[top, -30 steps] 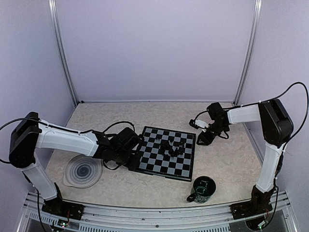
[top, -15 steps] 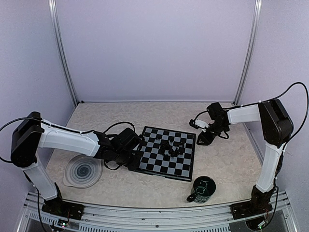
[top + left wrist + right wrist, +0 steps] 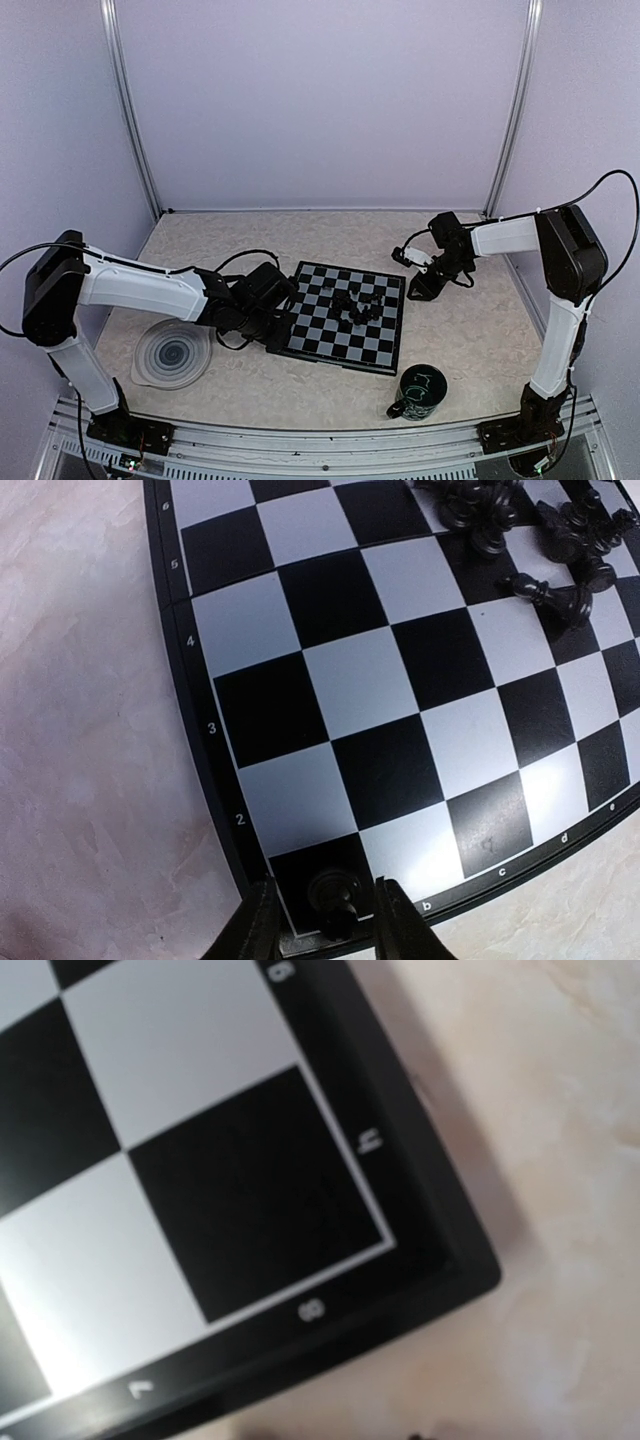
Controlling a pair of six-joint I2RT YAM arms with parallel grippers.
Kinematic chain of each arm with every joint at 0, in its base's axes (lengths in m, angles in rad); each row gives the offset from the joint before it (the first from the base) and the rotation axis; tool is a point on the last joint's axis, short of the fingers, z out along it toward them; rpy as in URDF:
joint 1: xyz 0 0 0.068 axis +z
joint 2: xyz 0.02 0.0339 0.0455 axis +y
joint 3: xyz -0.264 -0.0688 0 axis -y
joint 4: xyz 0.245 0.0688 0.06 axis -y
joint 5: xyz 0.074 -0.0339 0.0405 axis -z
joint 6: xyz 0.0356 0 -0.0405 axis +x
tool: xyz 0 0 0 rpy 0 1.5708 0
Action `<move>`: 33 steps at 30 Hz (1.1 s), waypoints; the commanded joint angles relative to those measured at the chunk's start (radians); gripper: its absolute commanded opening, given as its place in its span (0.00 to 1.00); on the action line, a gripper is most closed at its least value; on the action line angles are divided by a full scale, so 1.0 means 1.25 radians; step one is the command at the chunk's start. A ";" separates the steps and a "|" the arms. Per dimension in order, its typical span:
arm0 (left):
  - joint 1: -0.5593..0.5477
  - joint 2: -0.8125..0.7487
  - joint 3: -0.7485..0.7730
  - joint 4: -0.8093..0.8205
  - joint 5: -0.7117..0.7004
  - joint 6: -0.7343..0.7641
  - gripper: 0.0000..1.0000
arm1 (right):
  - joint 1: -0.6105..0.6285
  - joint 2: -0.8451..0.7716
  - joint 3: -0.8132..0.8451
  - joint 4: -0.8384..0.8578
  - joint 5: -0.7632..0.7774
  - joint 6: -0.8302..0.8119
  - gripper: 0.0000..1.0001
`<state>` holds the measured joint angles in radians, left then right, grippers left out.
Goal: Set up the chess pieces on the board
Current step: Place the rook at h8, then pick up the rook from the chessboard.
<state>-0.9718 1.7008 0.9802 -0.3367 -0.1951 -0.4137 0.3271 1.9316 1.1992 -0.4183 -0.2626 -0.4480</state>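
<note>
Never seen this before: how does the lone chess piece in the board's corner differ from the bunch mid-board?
The lone piece stands on a dark corner square, between the left gripper's fingers; the bunch crowds the board's middle. The lone piece looks upright; some in the bunch lie toppled. All are small and black.

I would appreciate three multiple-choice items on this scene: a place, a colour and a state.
1. Where is the dark green mug relative to the black-and-grey chequered chessboard? A on it; B beside its near right corner; C behind it.
2. What colour is the corner square under the lone black chess piece within the left tool? A black; B light grey; C green.
3. How do the other black pieces lie? A in ranks; B bunched mid-board; C off the board.
B, it stands just off that corner; A, the square is dark; B, they crowd together.
</note>
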 commanded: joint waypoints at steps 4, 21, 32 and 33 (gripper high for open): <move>-0.027 -0.043 0.134 -0.059 0.006 0.043 0.45 | -0.015 -0.064 -0.005 -0.043 0.011 0.006 0.38; 0.233 -0.009 0.377 0.130 0.097 0.166 0.56 | 0.076 -0.204 0.044 -0.122 -0.185 -0.159 0.35; 0.324 -0.006 0.275 0.162 0.188 0.184 0.51 | 0.197 -0.073 0.124 -0.191 -0.130 -0.181 0.31; 0.325 -0.003 0.278 0.158 0.193 0.177 0.51 | 0.202 -0.067 0.127 -0.194 -0.126 -0.181 0.32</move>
<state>-0.5495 1.7012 1.2743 -0.1493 0.0425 -0.2214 0.5407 1.8191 1.3270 -0.6083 -0.4477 -0.6460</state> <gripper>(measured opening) 0.505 0.311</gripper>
